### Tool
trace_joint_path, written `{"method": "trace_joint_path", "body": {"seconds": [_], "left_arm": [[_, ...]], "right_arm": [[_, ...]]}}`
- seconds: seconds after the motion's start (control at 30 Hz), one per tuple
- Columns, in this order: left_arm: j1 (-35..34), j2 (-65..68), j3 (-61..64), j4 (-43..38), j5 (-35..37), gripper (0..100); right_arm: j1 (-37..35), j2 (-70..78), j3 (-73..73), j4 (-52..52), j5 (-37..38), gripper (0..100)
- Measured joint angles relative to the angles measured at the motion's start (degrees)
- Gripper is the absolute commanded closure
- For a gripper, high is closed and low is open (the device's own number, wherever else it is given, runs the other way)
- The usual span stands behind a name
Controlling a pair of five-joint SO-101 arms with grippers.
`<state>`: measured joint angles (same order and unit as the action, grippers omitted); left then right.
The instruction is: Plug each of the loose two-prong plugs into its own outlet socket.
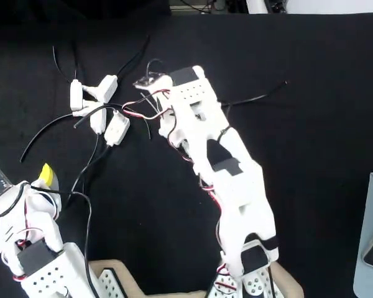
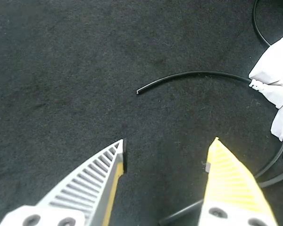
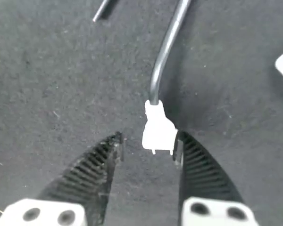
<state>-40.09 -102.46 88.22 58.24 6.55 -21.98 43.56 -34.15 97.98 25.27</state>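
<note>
You are at the pick-up step: no plug is gripped yet, and your right tool [image 3: 148, 139] is set down around a small white plug [image 3: 158, 128] that lies flat on the black worktop [image 3: 47, 70]. Its jaws stand moderately open. One finger [image 3: 185, 148] touches the plug's side and the other is apart from it, so the plug sits off-centre in the gap. The plug's two prongs point back toward the wrist, and its black cable [image 3: 162, 61] runs away from the tool. Seen from above, this arm reaches to the far side of the worktop, just right of the cluster [image 1: 99, 105] of white plugs and sockets. I cannot tell from here which of those white bodies are sockets. Your next move is probably to close squarely on the plug's body without pushing it sideways, then lift it. With the prongs facing the wrist, expect to turn the plug before it will meet a socket, and watch that the cable does not drag the cluster. Your left tool [image 2: 169, 140] hovers wide open and empty over bare worktop at the near left, with a loose cable end [image 2: 137, 91] just beyond it.
</note>
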Motion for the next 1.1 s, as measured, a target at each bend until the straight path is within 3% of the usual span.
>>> {"method": "trace_joint_path", "body": {"seconds": [0.43, 0.6, 0.73, 1.03, 1.1], "left_arm": [[0.00, 0.00, 0.00, 0.00, 0.00, 72], [0.00, 0.00, 0.00, 0.00, 0.00, 72], [0.00, 0.00, 0.00, 0.00, 0.00, 72], [0.00, 0.00, 0.00, 0.00, 0.00, 72], [0.00, 0.00, 0.00, 0.00, 0.00, 72]], "right_arm": [[2.11, 4.48, 0.00, -0.18, 3.78, 82.0], [0.44, 4.48, 0.00, -0.18, 3.78, 99.3], [-1.49, 4.48, 0.00, 0.26, 3.52, 98.8], [-3.25, -1.67, -0.44, 0.79, -5.80, 98.3], [-3.25, -3.34, -0.26, 0.79, -6.86, 93.9]]}}
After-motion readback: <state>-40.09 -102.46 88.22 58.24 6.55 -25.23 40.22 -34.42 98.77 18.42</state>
